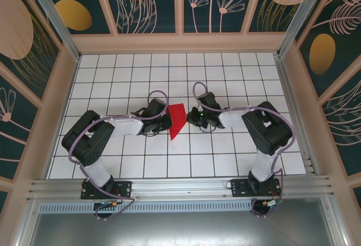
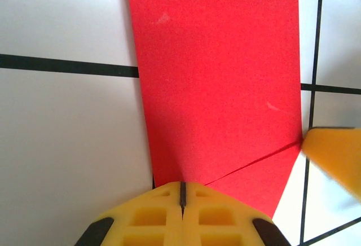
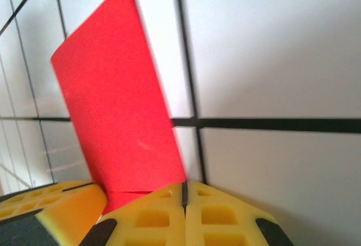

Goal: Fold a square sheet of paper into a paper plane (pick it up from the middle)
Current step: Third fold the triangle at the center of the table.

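We see the red paper [image 1: 177, 119] near the middle of the white grid table [image 1: 113, 82]. It is no longer a flat square: it is narrowed, with a point toward the table's near edge. The left wrist view shows a diagonal crease across its lower corner [image 2: 225, 88], and in the right wrist view it lies nearly flat on the table [image 3: 118, 105].

The left gripper [image 1: 167, 122] sits just left of the table's middle. Its yellow fingers are pressed together [image 2: 181, 192] and the tips meet the paper's edge.

The right gripper [image 1: 190, 117] sits just right of the table's middle, with its fingers also pressed together [image 3: 184, 192] at the paper's edge.

We cannot tell whether either gripper has paper pinched between its pads.
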Motion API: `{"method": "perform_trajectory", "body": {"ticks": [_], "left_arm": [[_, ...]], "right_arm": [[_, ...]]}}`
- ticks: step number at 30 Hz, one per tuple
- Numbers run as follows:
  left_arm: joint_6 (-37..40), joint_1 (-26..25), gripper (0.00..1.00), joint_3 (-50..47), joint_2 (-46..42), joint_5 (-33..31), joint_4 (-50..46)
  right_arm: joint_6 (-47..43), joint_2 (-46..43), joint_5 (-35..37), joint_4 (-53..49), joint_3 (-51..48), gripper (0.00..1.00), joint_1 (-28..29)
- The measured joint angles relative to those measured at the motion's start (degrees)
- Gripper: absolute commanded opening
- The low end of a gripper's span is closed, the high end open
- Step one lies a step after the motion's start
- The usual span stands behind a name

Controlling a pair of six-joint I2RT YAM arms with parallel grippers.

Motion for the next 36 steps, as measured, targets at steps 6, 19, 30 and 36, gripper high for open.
{"method": "perform_trajectory", "body": {"ticks": [6, 19, 30, 36], "left_arm": [[0.63, 0.00, 0.00, 0.13, 0.00, 0.00, -0.07], [0.87, 0.00, 0.00, 0.70, 0.22, 0.00, -0.92], [1.09, -0.02, 0.00, 0.70, 0.39, -0.20, -1.03], [1.84, -0.22, 0.00, 0.70, 0.59, -0.63, -1.01]], "right_arm": [[-1.01, -4.13, 2.14, -0.55, -0.31, 0.00, -0.52], [-1.88, 1.90, -0.07, -0.63, 3.65, 0.00, 6.95], [-0.57, 1.25, -0.22, 1.62, 0.26, 0.00, 5.40], [0.74, -3.45, 2.67, -1.14, -3.10, 0.00, 2.08]]}}
